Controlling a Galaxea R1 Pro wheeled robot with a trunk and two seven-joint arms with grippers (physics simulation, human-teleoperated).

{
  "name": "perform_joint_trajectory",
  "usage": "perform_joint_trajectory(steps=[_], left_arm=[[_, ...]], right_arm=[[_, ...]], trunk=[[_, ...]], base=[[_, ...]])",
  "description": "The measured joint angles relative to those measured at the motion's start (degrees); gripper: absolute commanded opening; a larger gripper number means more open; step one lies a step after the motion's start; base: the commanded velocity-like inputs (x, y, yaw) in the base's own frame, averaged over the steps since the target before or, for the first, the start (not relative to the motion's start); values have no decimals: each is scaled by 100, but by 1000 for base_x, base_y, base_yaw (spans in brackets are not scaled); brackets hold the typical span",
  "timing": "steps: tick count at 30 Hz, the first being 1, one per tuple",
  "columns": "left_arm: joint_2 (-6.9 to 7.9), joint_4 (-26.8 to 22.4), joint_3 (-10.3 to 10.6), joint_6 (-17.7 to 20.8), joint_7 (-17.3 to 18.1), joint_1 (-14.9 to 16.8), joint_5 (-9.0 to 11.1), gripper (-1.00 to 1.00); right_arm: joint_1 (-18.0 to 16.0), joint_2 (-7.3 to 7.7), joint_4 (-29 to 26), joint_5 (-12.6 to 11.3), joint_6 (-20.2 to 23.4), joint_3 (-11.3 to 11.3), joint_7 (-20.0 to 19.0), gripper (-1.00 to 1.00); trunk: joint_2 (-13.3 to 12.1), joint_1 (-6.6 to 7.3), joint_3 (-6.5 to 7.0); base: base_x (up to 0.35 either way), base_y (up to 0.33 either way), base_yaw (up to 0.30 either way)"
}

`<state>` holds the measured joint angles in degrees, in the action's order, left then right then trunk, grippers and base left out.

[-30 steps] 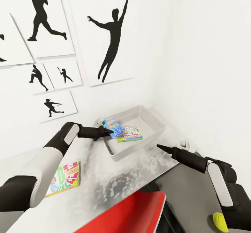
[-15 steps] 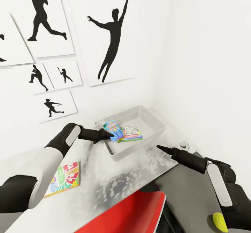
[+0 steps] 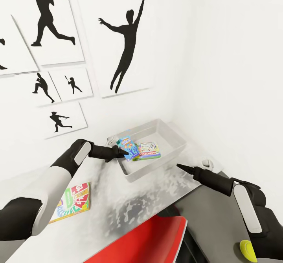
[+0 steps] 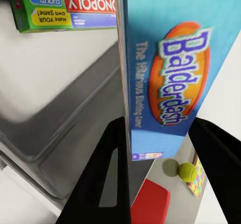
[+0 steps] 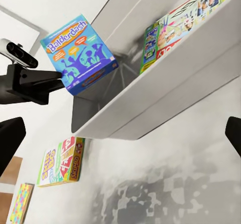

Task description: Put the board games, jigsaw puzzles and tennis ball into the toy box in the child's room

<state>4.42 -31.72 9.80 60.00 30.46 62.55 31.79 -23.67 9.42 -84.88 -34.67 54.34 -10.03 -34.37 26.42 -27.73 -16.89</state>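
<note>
The blue game box (image 3: 127, 146) hangs tilted over the near-left corner of the grey bin (image 3: 177, 139), clamped between the left fingers (image 4: 108, 174); a green-edged game (image 3: 147, 151) already lies inside. The placing step is in hand; next comes lowering and release. The right gripper (image 3: 180, 166) hovers over the worktop (image 3: 118, 200) with fingers apart and empty.

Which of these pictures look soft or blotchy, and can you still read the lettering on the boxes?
Head view: the table shows blotchy grey mottling and box print is too small to read. Left wrist view: the blue box sits very close, its title slightly soft yet readable. Right wrist view: the same title is readable, with mottled shading under the grey bin.
</note>
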Motion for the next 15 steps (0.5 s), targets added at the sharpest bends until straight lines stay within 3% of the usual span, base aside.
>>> perform_joint_trajectory(steps=[1, 6, 7, 15], left_arm=[[0, 0, 0, 0, 0, -1, -1, 100], [0, 0, 0, 0, 10, -2, 4, 100], [-1, -3, -10, 0, 24, 1, 144, 100], [0, -4, -12, 0, 24, 4, 154, 100]], right_arm=[[0, 0, 0, 0, 0, 0, 0, 100], [4, -1, 0, 0, 0, 0, 0, 100], [2, -1, 0, 0, 0, 0, 0, 100], [4, -1, 0, 0, -8, 0, 0, 100]], trunk=[[0, 0, 0], [0, 0, 0], [1, 1, 1], [1, 1, 1]], base=[[0, 0, 0], [0, 0, 0], [0, 0, 0], [0, 0, 0]])
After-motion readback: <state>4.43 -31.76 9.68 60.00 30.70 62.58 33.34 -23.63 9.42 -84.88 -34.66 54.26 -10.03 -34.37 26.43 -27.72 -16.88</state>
